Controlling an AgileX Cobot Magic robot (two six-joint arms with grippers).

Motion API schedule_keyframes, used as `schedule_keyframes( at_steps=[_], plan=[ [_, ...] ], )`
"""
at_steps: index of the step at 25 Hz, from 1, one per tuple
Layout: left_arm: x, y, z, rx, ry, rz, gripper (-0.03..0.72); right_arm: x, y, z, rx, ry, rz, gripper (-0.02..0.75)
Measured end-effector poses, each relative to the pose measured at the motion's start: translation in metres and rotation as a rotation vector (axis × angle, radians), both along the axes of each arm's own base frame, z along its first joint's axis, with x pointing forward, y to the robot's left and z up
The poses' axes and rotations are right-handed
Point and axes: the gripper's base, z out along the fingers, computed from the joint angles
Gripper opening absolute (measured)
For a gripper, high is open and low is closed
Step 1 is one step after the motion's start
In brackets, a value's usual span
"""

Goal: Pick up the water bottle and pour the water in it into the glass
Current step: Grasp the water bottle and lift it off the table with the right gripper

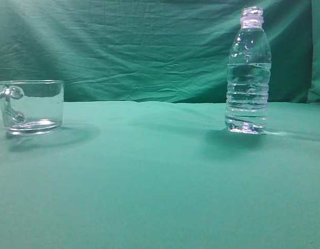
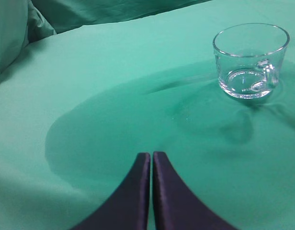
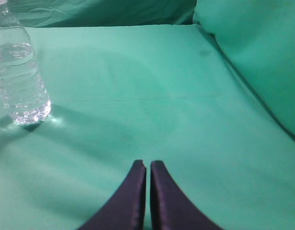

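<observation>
Empty glass (image 1: 31,106) apart from water-filled water bottle (image 1: 248,72)

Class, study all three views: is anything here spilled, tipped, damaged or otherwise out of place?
Nothing stands out. The water bottle stands upright and uncapped, with no puddle on the green cloth. The glass sits upright and empty, well apart from it. Left pincer and right pincer are shut, holding nothing.
</observation>
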Motion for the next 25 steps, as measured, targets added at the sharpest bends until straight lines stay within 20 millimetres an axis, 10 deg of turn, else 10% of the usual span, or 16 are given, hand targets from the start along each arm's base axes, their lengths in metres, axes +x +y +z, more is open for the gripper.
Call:
schedule_keyframes(
  at_steps=[25],
  plan=[
    [0.0,0.0,0.0,0.0,0.0,0.0,0.0,0.0007,-0.0013,0.0007,-0.074,-0.019,0.009,0.0]
  ],
)
